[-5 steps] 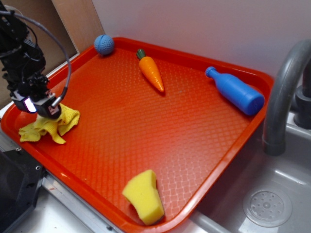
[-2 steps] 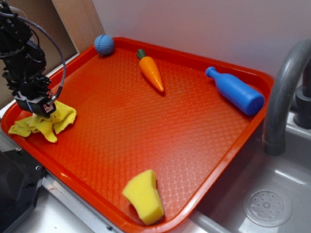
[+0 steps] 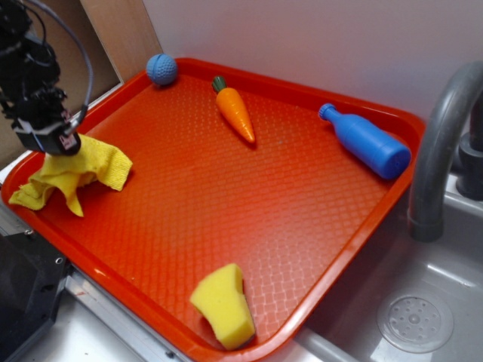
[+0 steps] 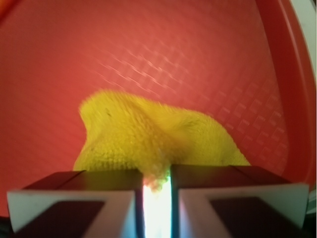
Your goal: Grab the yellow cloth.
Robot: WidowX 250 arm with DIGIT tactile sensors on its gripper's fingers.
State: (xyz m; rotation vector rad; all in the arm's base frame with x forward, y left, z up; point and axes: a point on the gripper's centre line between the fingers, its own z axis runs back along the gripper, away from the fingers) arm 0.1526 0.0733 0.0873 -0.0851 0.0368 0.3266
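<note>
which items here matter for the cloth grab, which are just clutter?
Job:
yellow cloth, pinched between the fingers
gripper

Clutter:
sponge
carrot
blue bottle
blue ball
red tray
faucet

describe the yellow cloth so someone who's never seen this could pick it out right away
On the red plastic tray, look to the left edge, under the black robot hand. The thin woven yellow cloth hangs pinched there, crumpled and draping, unlike the thick yellow foam sponge wedge at the tray's near edge.
</note>
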